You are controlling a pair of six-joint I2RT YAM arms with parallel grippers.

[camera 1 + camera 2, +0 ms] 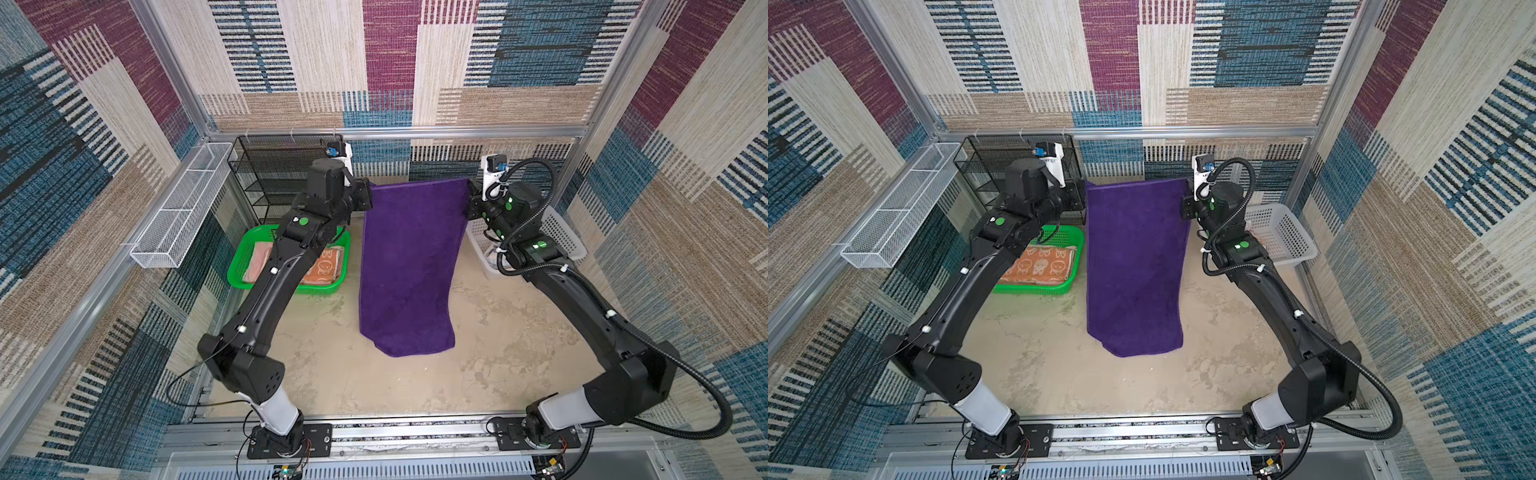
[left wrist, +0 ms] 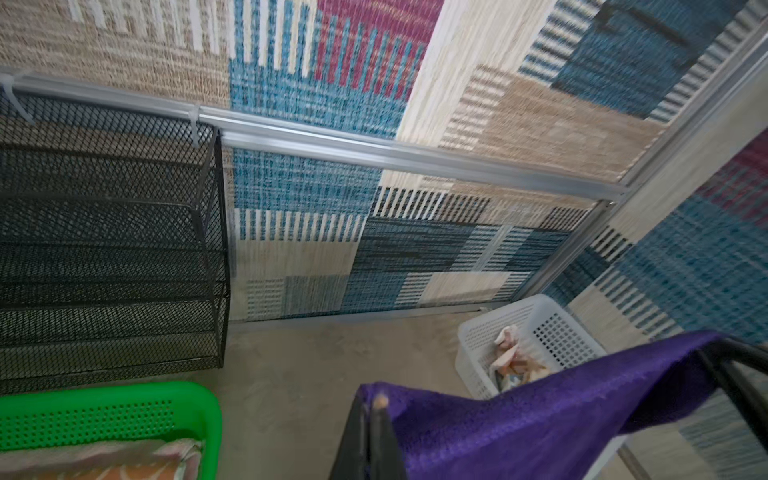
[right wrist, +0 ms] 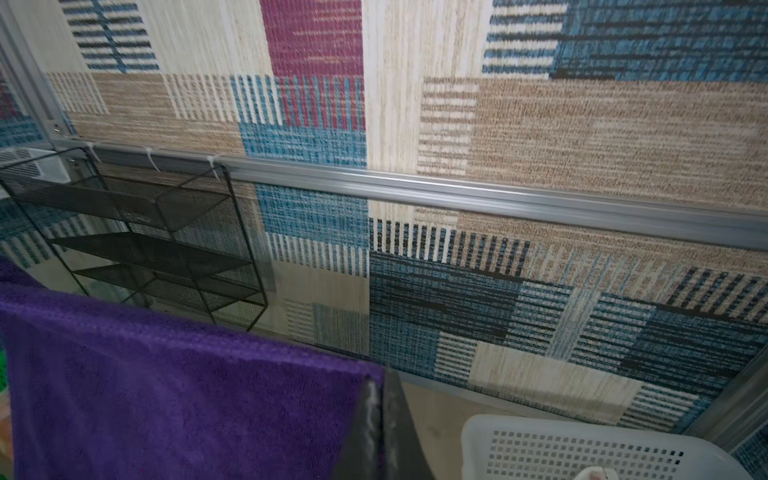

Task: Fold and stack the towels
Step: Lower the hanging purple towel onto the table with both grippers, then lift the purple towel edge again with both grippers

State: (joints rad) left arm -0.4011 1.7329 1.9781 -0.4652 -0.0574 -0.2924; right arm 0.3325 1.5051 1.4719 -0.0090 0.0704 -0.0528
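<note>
My left claw [image 2: 374,409] and right claw [image 3: 376,390] each pinch an upper corner of the purple towel [image 1: 411,266], which hangs spread just beside the green basket [image 1: 299,289]; inside that basket lie the orange towel [image 1: 1040,266] and pink towel [image 1: 254,262].

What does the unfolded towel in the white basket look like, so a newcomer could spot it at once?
In the far right corner of the table stands a white perforated basket, right of the raised purple towel. Inside it lies a crumpled cream-and-orange towel. Unlike the flat folded towels in the green tray opposite, it is bunched up and unfolded.
</note>
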